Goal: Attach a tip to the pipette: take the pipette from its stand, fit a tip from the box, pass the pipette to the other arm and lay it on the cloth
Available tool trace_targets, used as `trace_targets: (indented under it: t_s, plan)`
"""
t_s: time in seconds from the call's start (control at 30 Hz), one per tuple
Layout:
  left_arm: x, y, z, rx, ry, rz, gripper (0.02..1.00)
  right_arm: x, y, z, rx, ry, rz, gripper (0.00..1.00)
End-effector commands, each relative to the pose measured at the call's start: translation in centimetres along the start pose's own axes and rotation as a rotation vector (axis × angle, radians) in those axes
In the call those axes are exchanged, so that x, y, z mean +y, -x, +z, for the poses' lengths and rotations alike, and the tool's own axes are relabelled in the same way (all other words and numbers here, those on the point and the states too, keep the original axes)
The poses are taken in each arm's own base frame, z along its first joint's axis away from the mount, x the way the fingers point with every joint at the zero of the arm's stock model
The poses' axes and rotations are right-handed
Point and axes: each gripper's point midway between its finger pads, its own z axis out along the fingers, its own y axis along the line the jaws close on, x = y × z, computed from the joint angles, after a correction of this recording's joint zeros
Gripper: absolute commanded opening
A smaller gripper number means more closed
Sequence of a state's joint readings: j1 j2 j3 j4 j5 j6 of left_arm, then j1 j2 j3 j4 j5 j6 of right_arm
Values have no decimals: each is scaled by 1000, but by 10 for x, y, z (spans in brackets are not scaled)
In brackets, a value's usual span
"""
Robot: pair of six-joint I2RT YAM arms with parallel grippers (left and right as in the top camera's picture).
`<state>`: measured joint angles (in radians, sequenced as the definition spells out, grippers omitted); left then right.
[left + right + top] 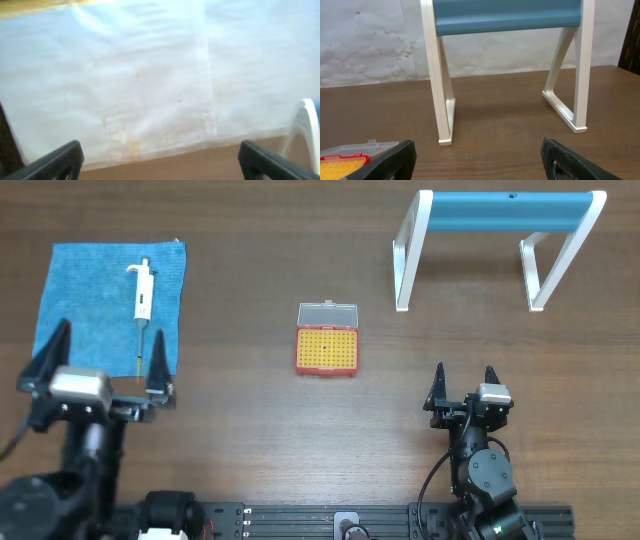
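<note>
Two hands, the left hand [112, 330] and the right hand [465, 370], both spread and empty. One pipette [142, 292] lies on one blue cloth [80, 290] (just beyond the left hand). One tip box [327, 350], lid open, sits mid bench [250, 280]. One stand [500, 215] is at the far right. The pipette's fine end is hard to make out.

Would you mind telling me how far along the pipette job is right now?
Done: the stand is empty and the pipette, apparently tipped, lies on the cloth. In hand: nothing; the left hand and right hand are open and empty. Left: seemingly nothing, though the tip box lid stands open.
</note>
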<state>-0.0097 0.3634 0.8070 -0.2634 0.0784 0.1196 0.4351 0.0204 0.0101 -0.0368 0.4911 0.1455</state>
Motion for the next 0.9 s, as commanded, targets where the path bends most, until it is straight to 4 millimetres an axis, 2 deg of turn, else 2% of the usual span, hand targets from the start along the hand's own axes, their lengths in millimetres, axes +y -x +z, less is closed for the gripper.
trace_targets:
  t_s: [0.03,0.2,0.4,0.6,0.73,0.9]
  plan:
    - [-6,-63,8,-81,8,-83,996,2,-3,0,6,11,-3,827]
    - [-14,-126,8,-110,10,-107,996,2,-3,0,6,10,-3,827]
    - [-16,-178,-1,-63,34,-191,996,2,-3,0,6,10,-3,827]
    - [-23,-237,-7,180,36,-254,996,2,-3,0,6,10,-3,827]
    - [-30,-255,-11,258,17,-247,998,2,-3,0,6,10,-3,827]
    - [-30,-255,-11,258,15,-228,996,2,-3,0,6,11,-3,827]
